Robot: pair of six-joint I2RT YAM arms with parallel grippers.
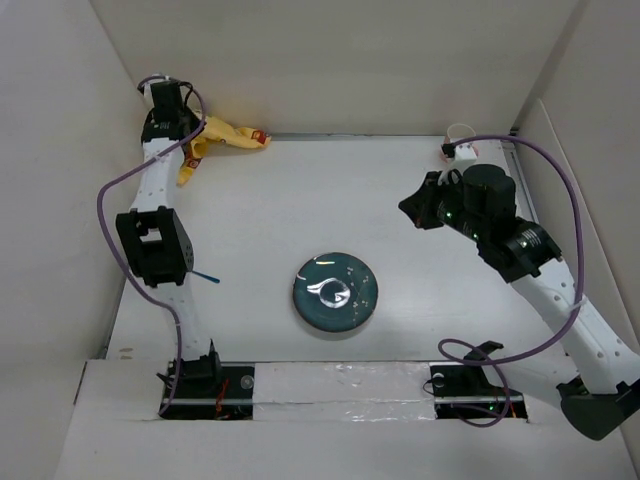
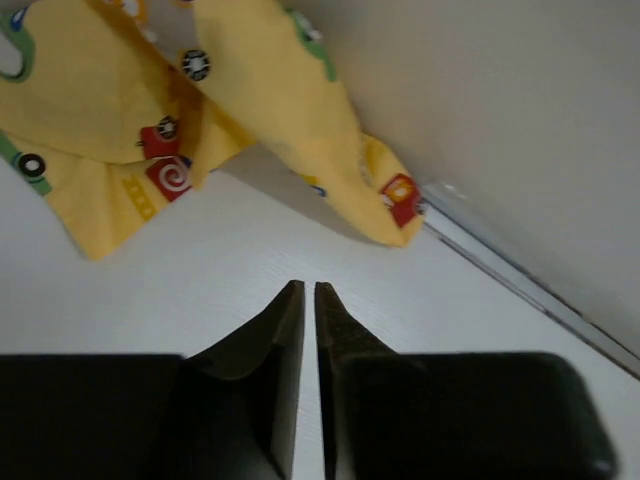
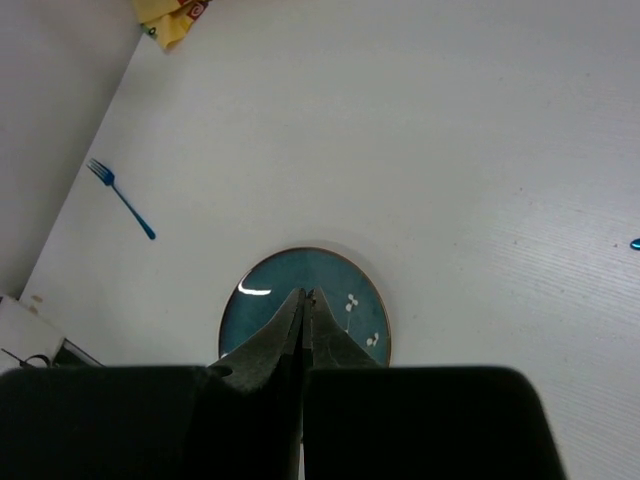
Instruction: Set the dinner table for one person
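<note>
Top external: dinner table (image 1: 300,200) is the big white surface filling the enclosure, both arms bolted at its near edge. Teal plate (image 1: 336,292) sits about mid-width, closer to the near edge than the far one. Blue fork (image 3: 122,198) lies flat near the left edge, well apart from the plate, partly hidden by the left arm (image 1: 150,240) in this view. Crumpled yellow cloth (image 1: 225,140) with little car prints is in the far-left corner, against the back wall. Small pale pink mug in the far-right corner.

Left wrist: left gripper (image 2: 308,290) is in the far-left corner, tips well above the table and just short of the cloth, not touching it. Jaws nearly together with a hairline gap, nothing between them.

Right wrist: right gripper (image 3: 303,297) has its jaws pressed closed and holds nothing. It points at the plate from a raised position on the right side of the table; top view shows it well apart from the plate.
</note>
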